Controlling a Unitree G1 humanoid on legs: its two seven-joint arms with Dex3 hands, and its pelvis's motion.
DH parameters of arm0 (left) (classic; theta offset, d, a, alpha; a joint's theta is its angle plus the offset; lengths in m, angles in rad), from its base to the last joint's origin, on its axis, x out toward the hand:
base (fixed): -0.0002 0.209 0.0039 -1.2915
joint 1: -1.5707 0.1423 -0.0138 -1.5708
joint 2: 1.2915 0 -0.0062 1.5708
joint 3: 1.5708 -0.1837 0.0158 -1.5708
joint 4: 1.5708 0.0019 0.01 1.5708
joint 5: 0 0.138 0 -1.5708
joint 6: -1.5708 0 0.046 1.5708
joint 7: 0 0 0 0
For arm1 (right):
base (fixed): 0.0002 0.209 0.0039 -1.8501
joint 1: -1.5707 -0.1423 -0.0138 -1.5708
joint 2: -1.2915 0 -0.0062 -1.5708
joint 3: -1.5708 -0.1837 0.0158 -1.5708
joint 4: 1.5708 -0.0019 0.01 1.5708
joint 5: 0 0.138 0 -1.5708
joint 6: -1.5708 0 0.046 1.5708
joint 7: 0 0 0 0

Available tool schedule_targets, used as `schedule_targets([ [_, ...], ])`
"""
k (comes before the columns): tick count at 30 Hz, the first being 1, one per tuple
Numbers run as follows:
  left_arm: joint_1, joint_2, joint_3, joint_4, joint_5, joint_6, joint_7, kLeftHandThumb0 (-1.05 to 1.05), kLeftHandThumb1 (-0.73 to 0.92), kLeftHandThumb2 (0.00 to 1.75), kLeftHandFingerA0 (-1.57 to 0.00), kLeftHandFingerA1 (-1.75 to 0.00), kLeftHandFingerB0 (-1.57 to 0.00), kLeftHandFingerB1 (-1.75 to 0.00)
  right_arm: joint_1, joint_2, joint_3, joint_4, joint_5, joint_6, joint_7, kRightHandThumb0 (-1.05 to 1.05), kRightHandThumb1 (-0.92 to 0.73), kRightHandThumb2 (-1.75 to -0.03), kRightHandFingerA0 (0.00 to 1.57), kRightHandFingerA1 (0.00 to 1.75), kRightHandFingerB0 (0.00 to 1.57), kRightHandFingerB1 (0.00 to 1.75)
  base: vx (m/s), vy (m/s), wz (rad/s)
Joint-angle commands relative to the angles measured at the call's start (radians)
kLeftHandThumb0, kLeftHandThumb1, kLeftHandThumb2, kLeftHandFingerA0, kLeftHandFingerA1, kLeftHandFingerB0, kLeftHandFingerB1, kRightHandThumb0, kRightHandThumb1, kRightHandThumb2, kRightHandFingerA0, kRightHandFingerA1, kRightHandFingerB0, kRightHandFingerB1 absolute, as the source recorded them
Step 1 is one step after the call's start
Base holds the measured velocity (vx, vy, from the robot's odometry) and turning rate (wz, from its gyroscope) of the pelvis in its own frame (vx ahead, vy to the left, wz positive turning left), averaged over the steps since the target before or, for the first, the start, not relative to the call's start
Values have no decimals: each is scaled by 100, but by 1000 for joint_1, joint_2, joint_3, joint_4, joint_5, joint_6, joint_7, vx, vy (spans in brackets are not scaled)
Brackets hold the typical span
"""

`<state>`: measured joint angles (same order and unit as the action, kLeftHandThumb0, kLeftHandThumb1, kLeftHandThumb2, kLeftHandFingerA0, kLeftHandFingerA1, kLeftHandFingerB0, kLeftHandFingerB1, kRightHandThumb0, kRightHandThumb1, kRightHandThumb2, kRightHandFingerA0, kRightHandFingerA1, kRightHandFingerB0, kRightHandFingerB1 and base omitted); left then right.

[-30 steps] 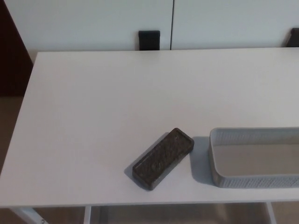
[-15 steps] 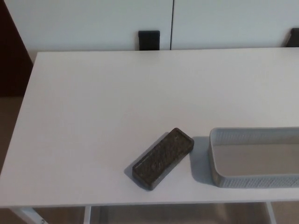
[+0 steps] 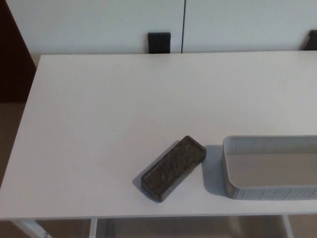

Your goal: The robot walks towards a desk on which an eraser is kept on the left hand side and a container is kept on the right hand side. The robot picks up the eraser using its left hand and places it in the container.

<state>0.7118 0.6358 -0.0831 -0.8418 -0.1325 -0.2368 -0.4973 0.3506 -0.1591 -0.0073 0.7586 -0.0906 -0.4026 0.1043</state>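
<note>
Lying flat, apparently felt-topped oblong eraser (image 3: 173,168) beside mesh container (image 3: 233,186).

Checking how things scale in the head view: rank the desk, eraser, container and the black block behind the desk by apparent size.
1. desk
2. container, though cut off at the picture's right edge
3. eraser
4. black block, farther away, so its true size is unsure

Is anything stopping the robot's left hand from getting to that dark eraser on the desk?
Probably not. The eraser lies flat near the desk's front edge, apart from the container on its right, with nothing on top. The left hand itself is out of view.
</note>
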Motion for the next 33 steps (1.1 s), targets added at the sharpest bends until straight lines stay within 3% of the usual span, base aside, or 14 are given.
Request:
schedule_targets([
  [1,-300,-143,67,-67,15,39,142,-29,56,103,0,-49,0,-47,9,-21,0,21,4,-8,17,-32,-54,-56,51,53,33,43,0,0,0],
  [2,-401,-173,43,28,127,81,167,-29,55,103,0,-50,0,-47,5,-20,2,23,-3,-8,6,-34,-53,-55,53,55,35,44,0,0,0],
  [6,-504,-216,3,140,274,140,200,-30,52,101,-1,-50,0,-47,7,-26,10,18,-21,-21,-10,-34,-54,-55,53,55,36,45,0,0,0],
  [7,-546,-224,-14,194,313,149,207,-47,64,62,-8,-23,-14,-26,3,-26,12,22,-26,-21,-16,-34,-55,-55,54,54,37,44,0,0,0],
  [8,-579,-230,-27,243,364,152,219,-46,64,59,-5,-27,-12,-27,3,-31,22,21,-48,-22,-35,-36,-55,-55,56,53,38,44,0,0,0],
  [10,-633,-246,-58,332,452,163,251,-45,58,60,-3,-20,-10,-25,4,-35,24,17,-53,-21,-37,-36,-56,-56,55,53,38,43,0,0,0],
  [11,-684,-259,-95,421,525,199,282,-52,37,73,0,-13,-3,-26,2,-33,18,19,-35,-23,-17,-35,-56,-56,53,52,36,42,0,0,0],
  [12,-707,-269,-113,470,555,218,300,-51,36,71,0,-11,-3,-24,5,-31,15,11,-28,-21,-11,-36,-56,-56,52,52,36,42,0,0,0],
  [15,-761,-286,-159,585,623,256,337,-57,35,66,0,0,0,-8,5,-29,14,-5,-28,-4,-10,-36,-55,-56,52,51,34,42,0,0,0],
  [19,-799,-316,-209,679,684,306,378,-74,43,74,0,0,0,-1,1,-27,10,-10,-27,0,-13,-36,-55,-55,53,52,34,42,0,0,0],
  [28,-817,-429,-334,756,846,473,457,-77,47,77,0,0,-4,-2,-5,-21,6,-9,-21,-5,-8,-36,-54,-55,54,53,35,43,0,0,0],
  [33,-792,-483,-378,788,884,495,511,-82,50,83,0,0,0,-4,1,-21,9,-13,-25,-5,-10,-36,-54,-55,52,52,35,43,0,0,0],
])
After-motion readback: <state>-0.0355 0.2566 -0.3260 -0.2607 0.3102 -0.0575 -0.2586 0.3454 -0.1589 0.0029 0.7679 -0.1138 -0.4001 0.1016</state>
